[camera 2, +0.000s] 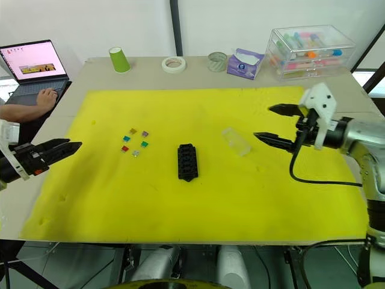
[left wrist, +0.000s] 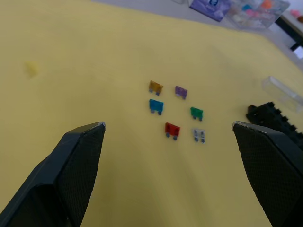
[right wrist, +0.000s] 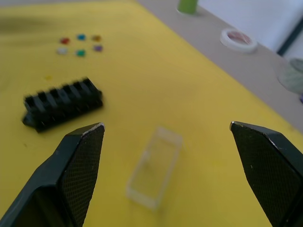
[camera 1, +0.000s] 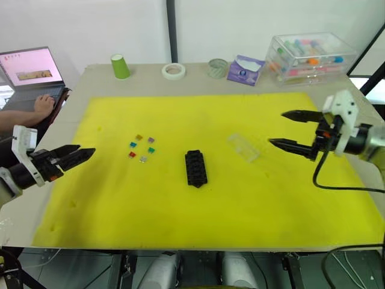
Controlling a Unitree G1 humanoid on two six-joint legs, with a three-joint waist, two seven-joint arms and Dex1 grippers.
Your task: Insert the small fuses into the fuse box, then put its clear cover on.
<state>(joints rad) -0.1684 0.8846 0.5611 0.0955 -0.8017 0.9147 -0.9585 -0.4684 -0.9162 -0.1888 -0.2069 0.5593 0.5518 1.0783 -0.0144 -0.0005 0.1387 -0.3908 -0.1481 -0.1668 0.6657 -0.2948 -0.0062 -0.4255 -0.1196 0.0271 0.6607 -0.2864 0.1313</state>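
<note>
A: Right, entry for this moment. Where do the task items sit?

B: The fuse box [camera 1: 196, 168] lies at the centre of the yellow mat [camera 1: 210, 211], long axis running 12 to 6 o'clock, slots facing up and empty as far as the right wrist view shows. The small fuses [camera 1: 141, 149] lie loose in a cluster of six at about 9 to 10 o'clock from the box, near it but apart: olive, purple, blue, green, red, grey. None touches another.

A: And the clear cover [camera 1: 243, 147]?

B: Flat on the mat at roughly 2 o'clock from the box, well clear of it, set on a slant.

A: Grippers?

B: Left gripper [camera 1: 79, 155] hovers over the mat's 9 o'clock edge, pointing toward the fuses. Its fingers stand wide apart in the left wrist view, holding nothing. Right gripper [camera 1: 287, 129] hangs over the mat's 3 o'clock side, pointing at the cover; fingers spread wide, empty.

A: Surroundings?

B: Along the 12 o'clock edge of the tabletop [camera 1: 96, 84]: a green cup [camera 1: 120, 66], a tape roll [camera 1: 174, 71], a small glass jar [camera 1: 218, 68], a purple tissue pack [camera 1: 245, 69], and a clear storage case [camera 1: 310, 55] at 1 o'clock. A laptop [camera 1: 31, 73] sits off the 10 o'clock corner with a person's hand [camera 1: 43, 106] on it.
</note>
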